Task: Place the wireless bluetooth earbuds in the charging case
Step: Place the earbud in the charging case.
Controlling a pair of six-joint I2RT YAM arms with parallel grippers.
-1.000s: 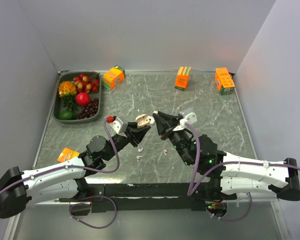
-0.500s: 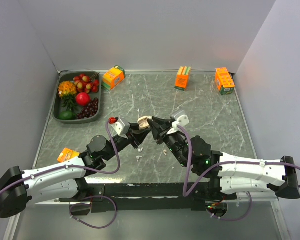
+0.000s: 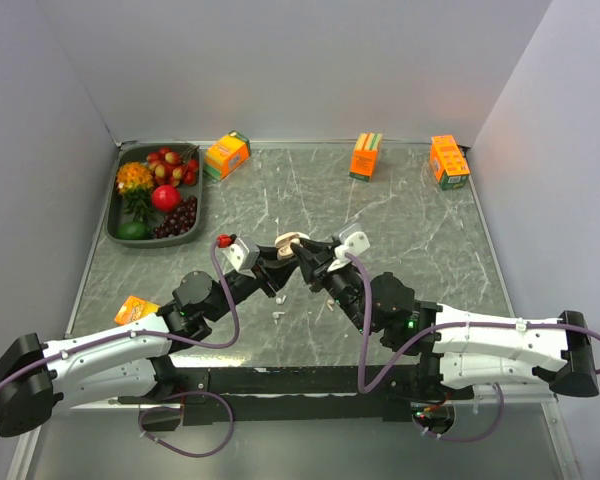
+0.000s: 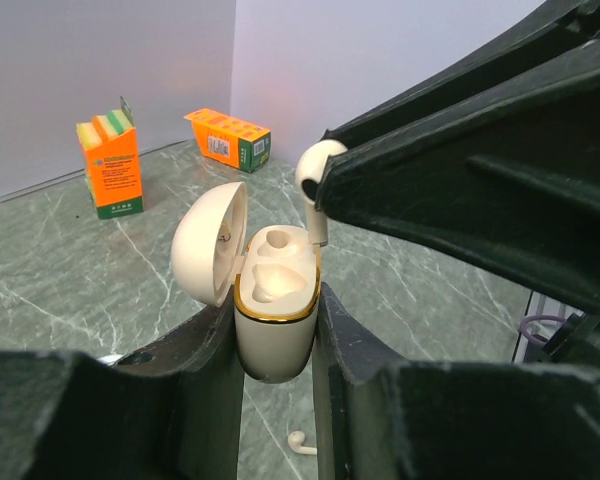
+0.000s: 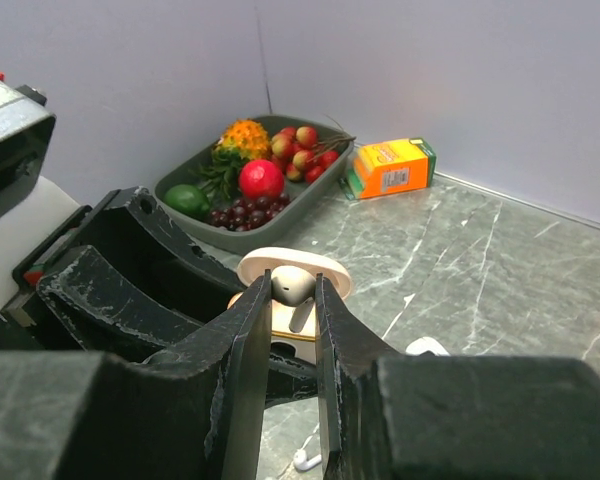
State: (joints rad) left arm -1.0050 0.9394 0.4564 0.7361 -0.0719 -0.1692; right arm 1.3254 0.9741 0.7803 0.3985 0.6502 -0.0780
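Observation:
My left gripper (image 4: 277,335) is shut on the beige charging case (image 4: 276,320) and holds it upright above the table, with the lid (image 4: 208,240) open to the left. Both wells look empty. My right gripper (image 5: 293,290) is shut on a beige earbud (image 5: 292,284). The earbud (image 4: 318,165) hangs stem down just above the case's right rim. In the top view the case (image 3: 288,243) sits between the left gripper (image 3: 275,262) and the right gripper (image 3: 303,256) at mid table. Loose earbuds (image 3: 279,314) (image 3: 332,298) lie on the table below them.
A grey tray (image 3: 113,205) of fruit stands at the back left. Orange cartons (image 3: 227,155) (image 3: 366,156) (image 3: 449,161) stand along the back edge, and another (image 3: 136,310) lies beside the left arm. Walls close in on the left, back and right.
My right gripper has moved left towards the left gripper, bringing the earbud over the open case. The left gripper and case have barely moved.

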